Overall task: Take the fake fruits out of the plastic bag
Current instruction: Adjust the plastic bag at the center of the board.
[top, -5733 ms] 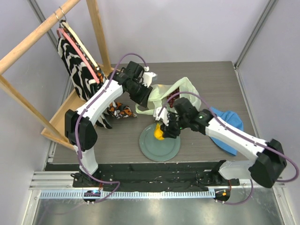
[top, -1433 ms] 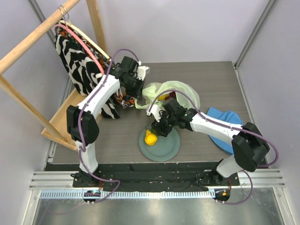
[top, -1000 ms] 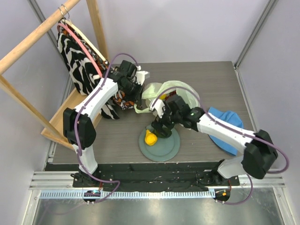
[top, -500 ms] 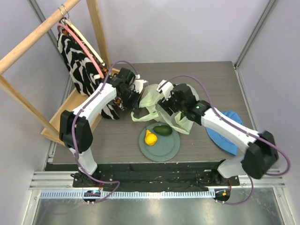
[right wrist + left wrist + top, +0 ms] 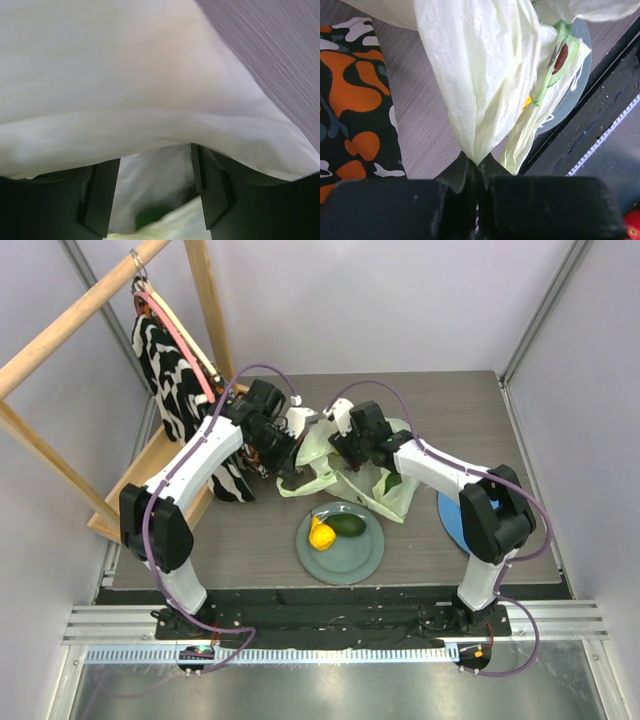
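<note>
1. Pale yellow-green plastic bag point(image 5: 372, 485) lies crumpled on the table just behind the grey plate point(image 5: 365, 562). The plate carries a yellow-orange fruit point(image 5: 320, 534) and a dark green fruit point(image 5: 348, 523).
2. Left gripper point(image 5: 478, 167) is pinched tight on a gathered fold at the bag's left side.
3. Right gripper point(image 5: 155, 195), the one reaching farther back, sits among the bag's folds with its fingers apart, gripping nothing visible.
4. A green patch point(image 5: 150, 218) lies straight ahead between those fingers, deeper in. Whether it is fruit or print, I cannot tell.
</note>
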`<state>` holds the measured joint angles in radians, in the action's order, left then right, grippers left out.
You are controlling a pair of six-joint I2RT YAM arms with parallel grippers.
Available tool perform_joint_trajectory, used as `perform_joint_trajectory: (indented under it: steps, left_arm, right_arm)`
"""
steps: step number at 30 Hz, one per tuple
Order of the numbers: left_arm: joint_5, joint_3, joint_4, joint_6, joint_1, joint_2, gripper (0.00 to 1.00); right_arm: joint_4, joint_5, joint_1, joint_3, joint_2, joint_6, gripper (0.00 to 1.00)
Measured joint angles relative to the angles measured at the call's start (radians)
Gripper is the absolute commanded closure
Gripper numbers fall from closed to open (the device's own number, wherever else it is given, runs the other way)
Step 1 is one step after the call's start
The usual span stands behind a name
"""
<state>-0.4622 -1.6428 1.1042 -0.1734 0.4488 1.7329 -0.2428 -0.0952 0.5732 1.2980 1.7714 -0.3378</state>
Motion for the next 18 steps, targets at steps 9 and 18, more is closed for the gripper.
perform_joint_trajectory:
  steps: [9, 18]
  left_arm:
    - [-0.031, -0.014, 0.024, -0.069, 0.011, -0.018, 1.00]
    - [-0.080, -0.148, 0.168, -0.201, 0.177, 0.062, 1.00]
  right_arm:
    - [0.031, -0.071, -0.349, -0.230, -0.139, 0.029, 0.37]
    - [-0.067, 0.116, -0.360, -0.314, -0.543, 0.137, 0.44]
